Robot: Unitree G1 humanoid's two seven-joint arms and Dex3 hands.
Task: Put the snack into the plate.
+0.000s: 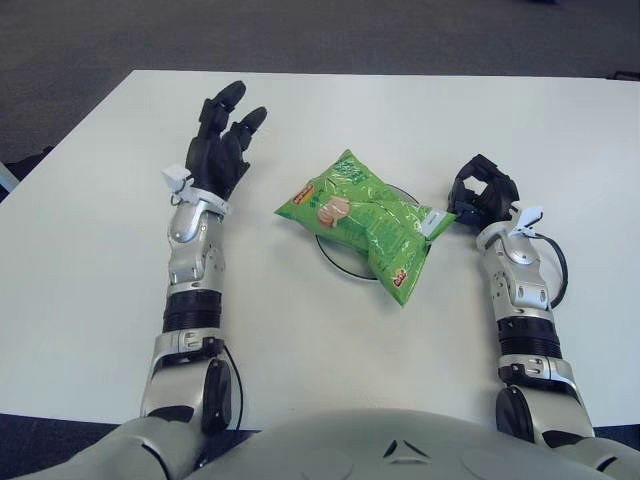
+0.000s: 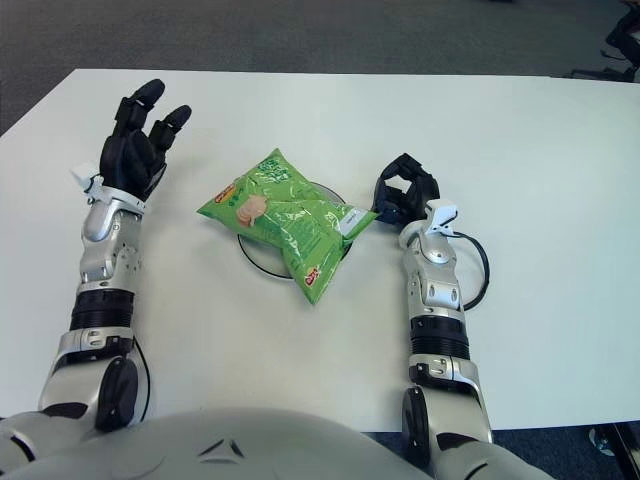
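Crinkled green foil snack bag [image 1: 361, 222] is seen lying across the round white plate [image 1: 341, 256], covering most of it. Left hand [image 1: 222, 150] is held well left of the bag, fingers spread, nothing gripped. Right hand [image 1: 481, 194] is positioned just right of the bag, fingers curled, nothing gripped.

We counted one green snack bag [image 1: 362, 222], lying just beside the right hand [image 1: 481, 193] on its left and well to the right of the left hand [image 1: 222, 142]. Under the bag we counted one round plate [image 1: 340, 258], mostly covered. We counted one white worktop [image 1: 330, 330] carrying them. We counted two hands, each with three fingers.
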